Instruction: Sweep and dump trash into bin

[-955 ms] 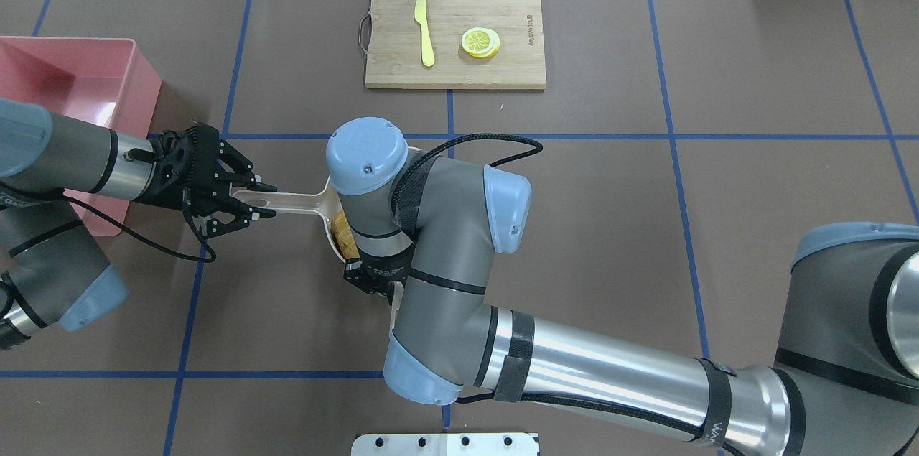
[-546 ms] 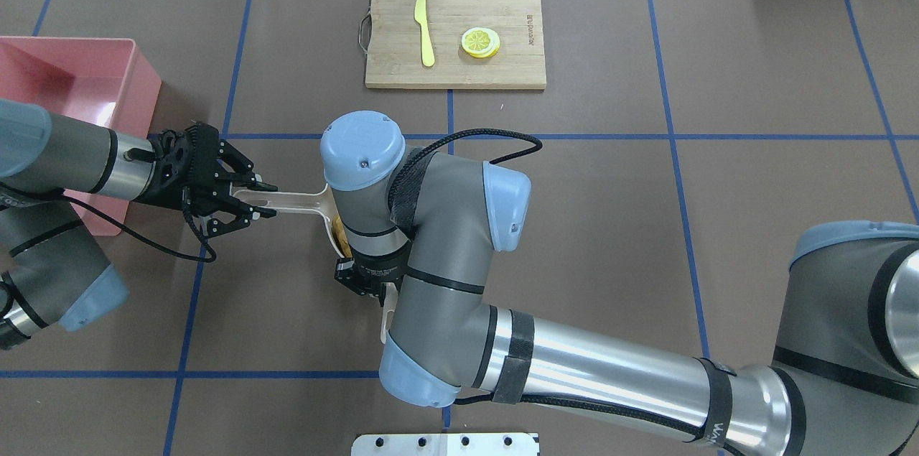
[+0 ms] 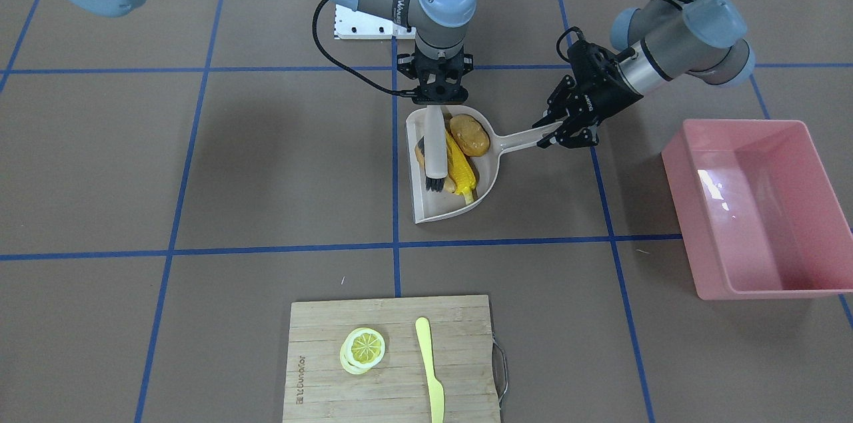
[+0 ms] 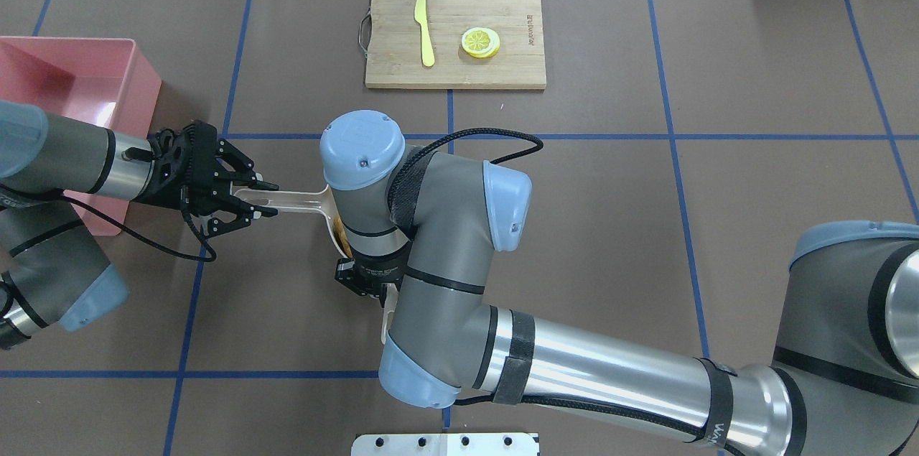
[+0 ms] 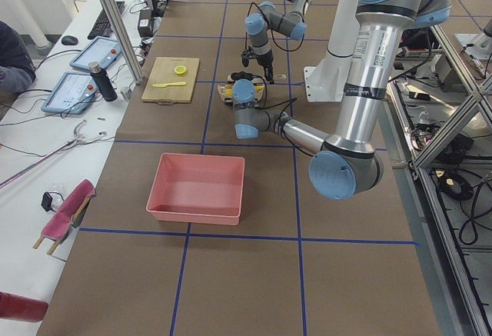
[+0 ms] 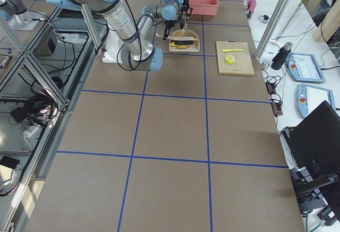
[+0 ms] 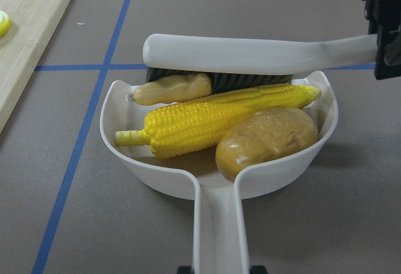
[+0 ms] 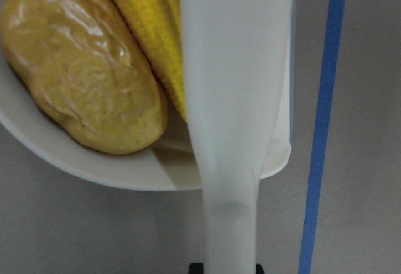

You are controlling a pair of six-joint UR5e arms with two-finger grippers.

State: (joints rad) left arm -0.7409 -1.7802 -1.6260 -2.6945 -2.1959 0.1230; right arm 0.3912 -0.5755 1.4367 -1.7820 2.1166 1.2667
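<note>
Pink rectangular plastic bin [image 3: 760,276] stands at the front view's right edge, well apart from the beige plastic dustpan [image 7: 156,175] at centre, so a tilted carry could spill everything. Left hand [image 3: 553,132] pinches the pan's handle end. Right hand [image 3: 436,100] is clamped on the white brush [image 7: 250,53] lying across the open mouth, in the lift's way. Inside the pan, long yellow corn cob [image 7: 219,114], glossy brown potato [image 7: 269,142] and tan ginger root [image 7: 172,89] could roll out. Bamboo cutting board [image 3: 393,383] sits lower centre.
</note>
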